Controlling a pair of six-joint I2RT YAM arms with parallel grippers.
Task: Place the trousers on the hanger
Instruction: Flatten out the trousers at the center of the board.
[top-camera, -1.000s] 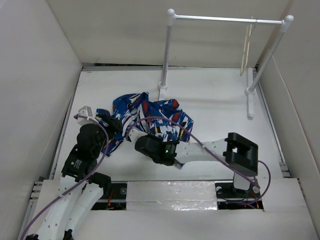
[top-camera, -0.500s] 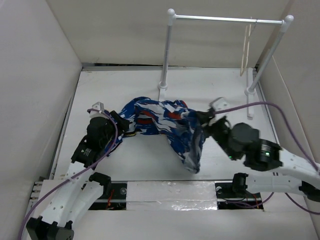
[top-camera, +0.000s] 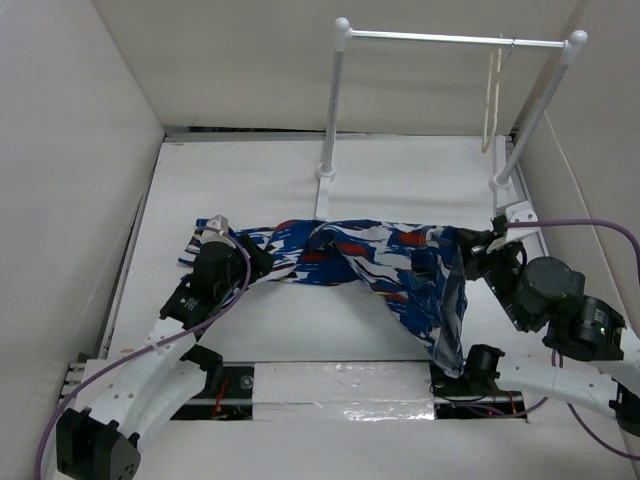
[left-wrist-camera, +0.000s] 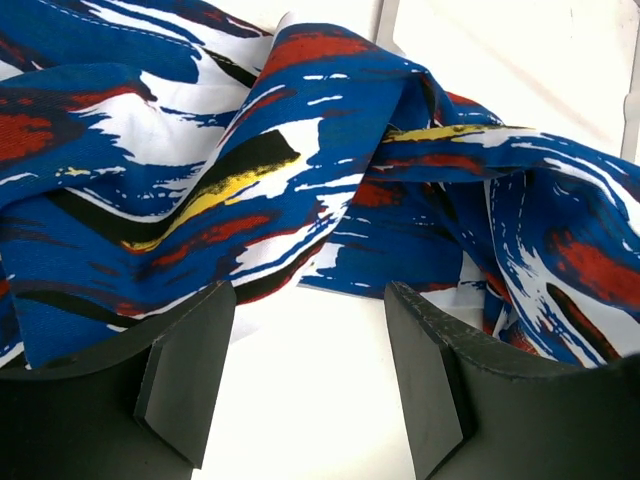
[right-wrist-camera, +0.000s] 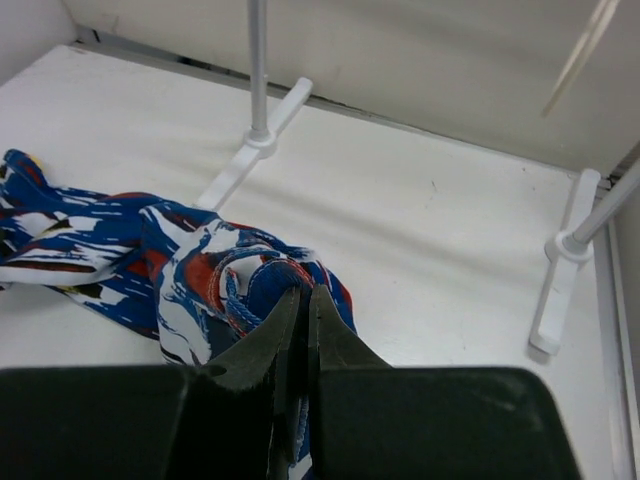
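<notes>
The trousers (top-camera: 345, 250) are strung out across the middle of the table (top-camera: 400, 180), with a long fold drooping below the right gripper (right-wrist-camera: 303, 295), which is pinched tight on a bunch of the cloth. The left gripper (left-wrist-camera: 310, 300) gapes wide, bare table between its fingers and cloth right at the tips. The hanger (top-camera: 490, 100) dangles from the rack (top-camera: 440, 39), well apart from the trousers.
</notes>
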